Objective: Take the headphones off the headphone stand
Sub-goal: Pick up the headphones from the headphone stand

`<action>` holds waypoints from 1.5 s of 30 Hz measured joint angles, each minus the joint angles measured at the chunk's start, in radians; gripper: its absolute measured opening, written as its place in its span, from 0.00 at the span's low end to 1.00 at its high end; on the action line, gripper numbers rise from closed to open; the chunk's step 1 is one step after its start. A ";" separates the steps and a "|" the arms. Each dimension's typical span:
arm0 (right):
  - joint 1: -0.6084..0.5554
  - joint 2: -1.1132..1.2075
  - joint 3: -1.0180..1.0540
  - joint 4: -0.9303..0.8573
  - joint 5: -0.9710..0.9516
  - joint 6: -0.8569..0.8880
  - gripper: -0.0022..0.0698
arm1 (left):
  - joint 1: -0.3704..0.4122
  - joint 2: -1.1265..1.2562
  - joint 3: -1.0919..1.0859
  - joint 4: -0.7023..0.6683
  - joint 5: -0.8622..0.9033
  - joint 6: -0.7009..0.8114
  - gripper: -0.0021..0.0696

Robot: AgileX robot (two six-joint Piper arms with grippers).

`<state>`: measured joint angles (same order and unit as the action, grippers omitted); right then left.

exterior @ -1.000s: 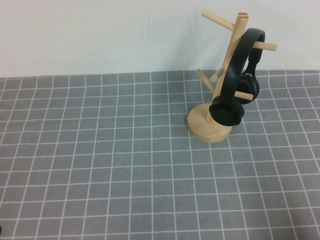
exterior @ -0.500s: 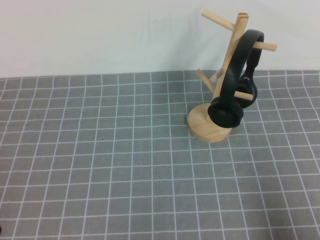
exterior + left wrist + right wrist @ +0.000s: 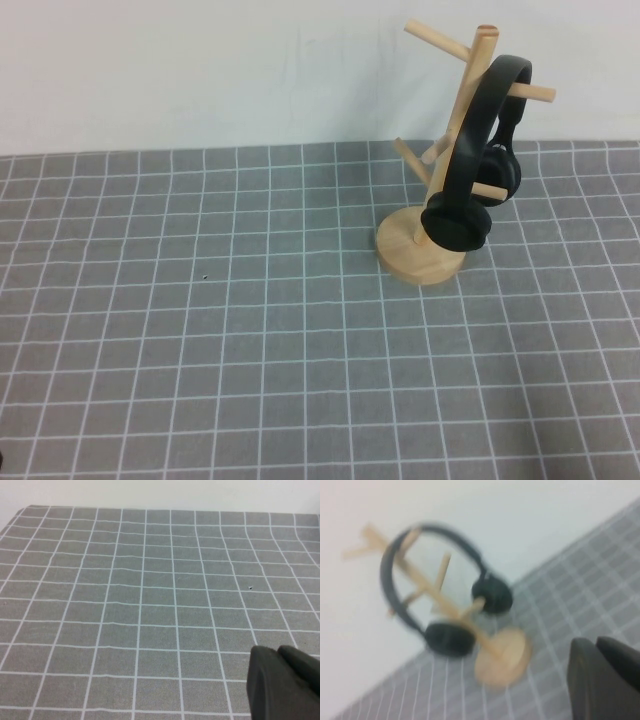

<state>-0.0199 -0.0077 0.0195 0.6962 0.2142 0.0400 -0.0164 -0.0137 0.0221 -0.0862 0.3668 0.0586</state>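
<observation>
The black headphones (image 3: pixel 455 222) hang by their headband on an upper peg of the light wooden headphone stand (image 3: pixel 418 262), at the back right of the table. One ear cup hangs in front of the round base, the other behind the pole. My right gripper (image 3: pixel 595 642) is shut and empty. It is well short of the stand (image 3: pixel 502 657) and the headphones (image 3: pixel 449 637), which show blurred in the right wrist view. My left gripper (image 3: pixel 276 652) is shut and empty, low over bare cloth. Neither arm shows in the high view.
A grey cloth with a white grid (image 3: pixel 250 330) covers the table. A white wall (image 3: pixel 200 70) stands right behind the stand. A small dark speck (image 3: pixel 205 276) lies on the cloth left of centre.
</observation>
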 joint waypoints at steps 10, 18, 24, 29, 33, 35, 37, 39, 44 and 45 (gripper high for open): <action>0.000 0.361 -0.355 -0.187 0.472 -0.004 0.03 | 0.000 0.000 0.000 0.000 0.000 0.000 0.02; 0.000 0.706 -0.604 -0.209 0.618 -0.100 0.03 | 0.000 0.000 0.000 0.000 0.000 0.000 0.02; 0.000 0.930 -0.752 0.009 0.618 -0.323 0.10 | 0.000 0.000 0.000 0.000 0.000 0.000 0.02; 0.016 1.087 -0.838 0.277 0.595 -0.514 0.39 | 0.000 0.000 0.000 0.000 0.000 0.000 0.02; 0.089 1.181 -0.884 0.422 0.517 -0.628 0.53 | 0.000 0.000 0.000 0.000 0.000 0.000 0.02; 0.134 1.229 -0.913 0.460 0.462 -0.659 0.48 | 0.000 0.000 0.000 0.000 0.000 0.000 0.02; 0.170 1.277 -0.942 0.477 0.414 -0.675 0.53 | 0.000 0.000 0.000 0.000 0.000 0.000 0.02; 0.194 1.321 -0.978 0.485 0.391 -0.682 0.53 | 0.000 0.000 0.000 0.000 0.000 0.000 0.02; 0.206 1.429 -1.057 0.509 0.368 -0.686 0.53 | 0.000 0.000 0.000 0.000 0.000 0.000 0.02; 0.206 1.445 -1.068 0.512 0.365 -0.686 0.53 | 0.000 0.000 0.000 0.000 0.000 0.000 0.02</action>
<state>0.1862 1.4372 -1.0488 1.2077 0.5796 -0.6457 -0.0164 -0.0137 0.0221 -0.0862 0.3668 0.0586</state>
